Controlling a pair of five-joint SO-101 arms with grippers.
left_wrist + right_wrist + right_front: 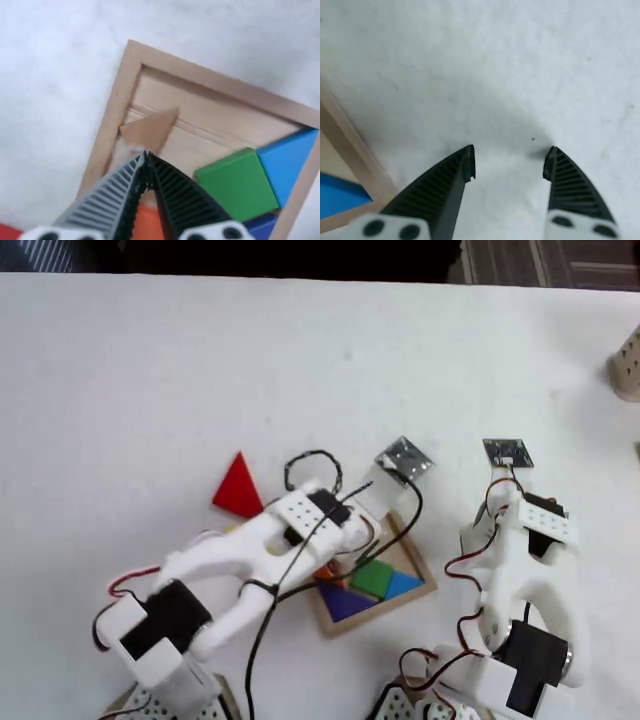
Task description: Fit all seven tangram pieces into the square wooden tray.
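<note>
The square wooden tray [385,609] lies between the two arms. In it I see a green square [237,182], a light blue piece [290,160], a dark blue piece [260,225], an orange piece [147,220] and a small tan triangle [150,127] near one corner. My left gripper [147,157] hangs shut over the tray, its tips just short of the tan triangle and above the orange piece. A red triangle [238,487] lies on the table left of the tray. My right gripper [509,162] is open over bare table beside the tray's rim [350,145].
The left arm [290,530] covers much of the tray from above. The right arm [525,540] stands to the tray's right. A beige perforated object [626,365] sits at the table's far right edge. The white table stretches wide behind both arms.
</note>
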